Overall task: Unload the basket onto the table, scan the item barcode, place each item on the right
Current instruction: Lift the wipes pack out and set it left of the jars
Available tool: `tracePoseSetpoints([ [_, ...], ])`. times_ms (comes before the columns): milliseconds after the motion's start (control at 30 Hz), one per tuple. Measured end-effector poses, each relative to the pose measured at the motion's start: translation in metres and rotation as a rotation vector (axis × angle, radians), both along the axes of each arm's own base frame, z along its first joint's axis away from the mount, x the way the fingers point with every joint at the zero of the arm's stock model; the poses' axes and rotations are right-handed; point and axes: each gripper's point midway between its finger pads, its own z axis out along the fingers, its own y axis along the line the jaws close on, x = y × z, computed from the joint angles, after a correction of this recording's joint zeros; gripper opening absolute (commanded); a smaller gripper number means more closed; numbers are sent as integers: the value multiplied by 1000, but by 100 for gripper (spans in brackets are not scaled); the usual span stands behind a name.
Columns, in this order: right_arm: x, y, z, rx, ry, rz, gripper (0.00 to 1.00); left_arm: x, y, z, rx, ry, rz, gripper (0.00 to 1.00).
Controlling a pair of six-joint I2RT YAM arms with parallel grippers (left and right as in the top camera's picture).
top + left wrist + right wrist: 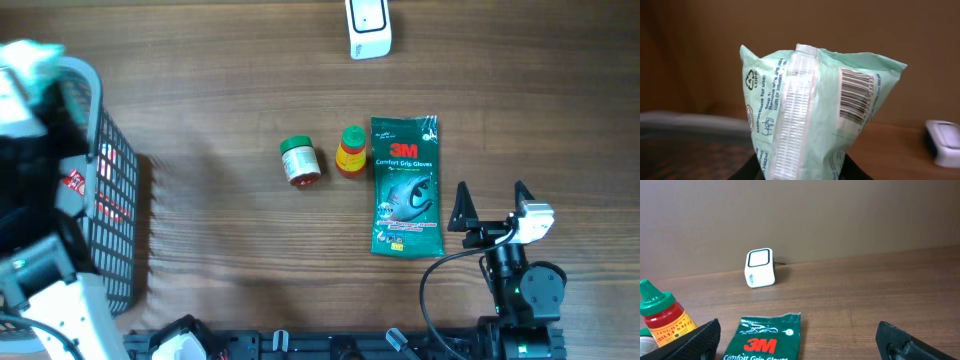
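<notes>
Your overhead cam looks straight down on the counter (pixel 220 90). Left wrist sits super close to a pale green packet (pixel 810 115), facing level. Right wrist's low, looking across to the back wall (pixel 840 215). All three catch the white scanner (pixel 369 28).

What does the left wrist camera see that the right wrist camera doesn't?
Only the left wrist view shows a pale green packet, pinched from below in the left pincer, with its barcode facing the camera. Only the right wrist view shows the 3M gloves pack, a red sauce bottle with a green cap, and the right pincer standing wide open and empty. Both show the white scanner and the wooden table.
</notes>
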Motion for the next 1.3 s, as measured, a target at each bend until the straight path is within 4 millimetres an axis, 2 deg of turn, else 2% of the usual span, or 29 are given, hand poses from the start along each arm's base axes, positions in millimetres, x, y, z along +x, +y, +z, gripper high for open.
tracePoseSetpoints([
  [33, 0, 0, 0, 0, 0, 0, 100, 5, -23, 2, 1, -5, -70, 28],
  [67, 0, 0, 0, 0, 0, 0, 100, 6, -28, 2, 1, -7, -86, 29],
  [100, 0, 0, 0, 0, 0, 0, 100, 12, -67, 2, -1, -6, -204, 29],
  [167, 0, 0, 0, 0, 0, 0, 100, 16, -97, -5, -10, 21, -283, 29],
  [233, 0, 0, 0, 0, 0, 0, 100, 18, -126, -24, -28, 97, -347, 29],
  [300, 0, 0, 0, 0, 0, 0, 100, 17, -150, -55, -51, 223, -400, 29],
  [367, 0, 0, 0, 0, 0, 0, 100, 14, -160, -83, -79, 337, -413, 28],
  [433, 0, 0, 0, 0, 0, 0, 100, 3, -168, -124, -123, 521, -397, 28],
  [533, 0, 0, 0, 0, 0, 0, 100, -6, -173, -167, -177, 709, -359, 28],
  [867, 0, 0, 0, 0, 0, 0, 100, -7, -202, -282, -338, 1102, -191, 28],
  [1033, 0, 0, 0, 0, 0, 0, 100, -10, -206, -310, -345, 1170, -75, 28],
  [1133, 0, 0, 0, 0, 0, 0, 100, -11, -209, -319, -363, 1186, -8, 29],
  [1300, 0, 0, 0, 0, 0, 0, 100, -11, -227, -327, -399, 1180, 41, 30],
])
